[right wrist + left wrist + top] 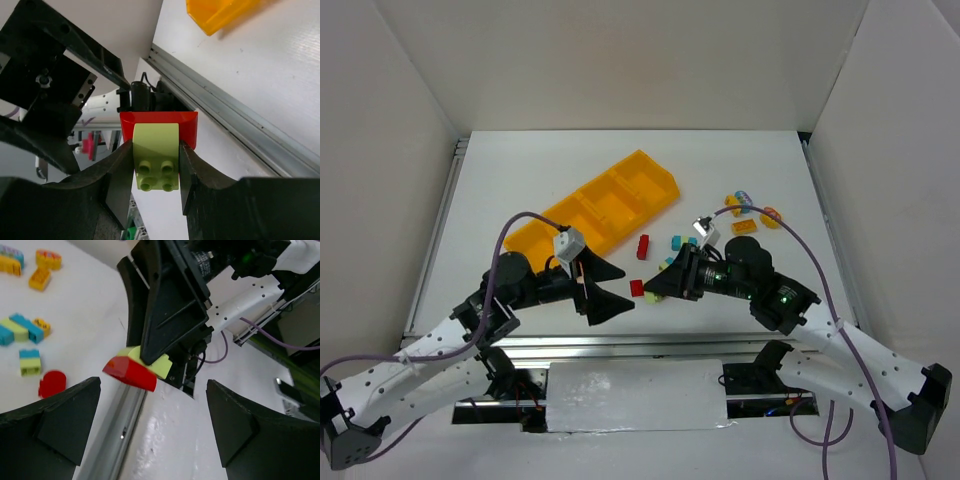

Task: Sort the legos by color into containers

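Observation:
My right gripper is shut on a yellow-green brick that is stuck to a red brick; the pair hangs in the air near the table's front edge. In the top view my right gripper holds this pair just in front of my left gripper. My left gripper is open and empty, and the held pair sits beyond its fingertips. The orange-yellow tray lies at the back left. Its compartments look empty.
Loose legos lie right of the tray: a red one, a teal one and a mixed cluster further right. The left wrist view shows a red round brick and teal and yellow-green bricks. A metal rail runs along the front edge.

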Tool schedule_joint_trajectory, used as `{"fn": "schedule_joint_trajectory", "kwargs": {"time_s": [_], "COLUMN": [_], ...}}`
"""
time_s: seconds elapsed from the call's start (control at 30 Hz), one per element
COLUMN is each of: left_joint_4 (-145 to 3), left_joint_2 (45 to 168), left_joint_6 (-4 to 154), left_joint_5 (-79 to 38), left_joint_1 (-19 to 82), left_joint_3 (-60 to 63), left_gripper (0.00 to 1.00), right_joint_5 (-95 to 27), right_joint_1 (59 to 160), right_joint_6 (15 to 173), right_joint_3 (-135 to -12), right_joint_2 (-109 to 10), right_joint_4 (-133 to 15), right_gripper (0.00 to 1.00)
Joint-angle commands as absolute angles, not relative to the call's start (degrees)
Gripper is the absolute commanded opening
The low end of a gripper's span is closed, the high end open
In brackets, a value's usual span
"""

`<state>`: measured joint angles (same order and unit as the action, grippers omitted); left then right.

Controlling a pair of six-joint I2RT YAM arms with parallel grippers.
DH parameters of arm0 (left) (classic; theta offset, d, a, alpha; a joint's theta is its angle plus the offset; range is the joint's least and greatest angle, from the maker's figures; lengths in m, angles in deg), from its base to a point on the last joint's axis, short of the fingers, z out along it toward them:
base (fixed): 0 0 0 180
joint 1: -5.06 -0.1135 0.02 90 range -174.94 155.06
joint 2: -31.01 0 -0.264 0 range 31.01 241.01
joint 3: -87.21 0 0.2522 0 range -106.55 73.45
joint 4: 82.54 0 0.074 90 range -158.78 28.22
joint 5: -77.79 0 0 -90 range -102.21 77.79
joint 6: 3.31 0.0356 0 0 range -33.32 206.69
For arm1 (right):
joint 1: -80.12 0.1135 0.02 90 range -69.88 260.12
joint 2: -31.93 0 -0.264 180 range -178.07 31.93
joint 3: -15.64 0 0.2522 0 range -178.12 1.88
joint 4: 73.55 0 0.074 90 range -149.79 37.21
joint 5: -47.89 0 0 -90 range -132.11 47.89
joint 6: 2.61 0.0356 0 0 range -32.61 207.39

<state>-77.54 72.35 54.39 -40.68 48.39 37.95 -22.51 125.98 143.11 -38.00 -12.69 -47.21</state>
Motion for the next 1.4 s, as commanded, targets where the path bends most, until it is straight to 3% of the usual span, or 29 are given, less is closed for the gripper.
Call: {"fn": "schedule_joint_trajectory", "kwargs": {"time_s": [0.0,0.37,0.7,0.9,1.03,1.17,1.27,1.3,1.37], "left_joint_4": [-86.61,-101.12,-95.87,-93.13,-92.69,-91.55,-89.97,-89.53,-88.83], "left_joint_2": [72.66,77.76,73.98,74.34,74.07,74.68,75.83,76.35,76.53], "left_joint_6": [66.11,80.00,86.07,88.27,88.09,87.30,87.21,87.13,84.93], "left_joint_5": [-31.47,-21.79,-22.93,-22.14,-21.88,-21.97,-21.97,-22.05,-21.53], "left_joint_1": [54.44,63.42,65.62,66.23,66.32,66.32,66.41,66.41,66.41], "left_joint_3": [38.64,43.75,42.34,41.55,41.37,40.23,38.22,37.77,37.07], "left_gripper": [0.99,0.96,0.90,0.77,0.57,0.49,0.37,0.22,0.17], "right_joint_5": [-20.04,-8.19,-8.01,-8.01,-8.80,-8.80,-8.62,-8.80,-8.97], "right_joint_1": [125.91,125.82,125.73,125.73,125.73,125.64,125.56,125.64,125.64], "right_joint_6": [147.50,151.19,149.26,149.52,149.26,149.26,149.61,149.70,149.61], "right_joint_3": [-43.37,-42.42,-44.35,-44.62,-45.14,-44.79,-44.09,-43.83,-43.65], "right_joint_2": [-11.58,-11.58,-12.72,-13.16,-13.51,-14.21,-14.74,-14.91,-15.27], "right_joint_4": [-50.57,-57.42,-52.06,-52.58,-51.71,-51.97,-52.76,-53.02,-53.03], "right_gripper": [0.00,0.00,0.00,0.00,0.00,0.00,0.00,0.00,0.00]}}
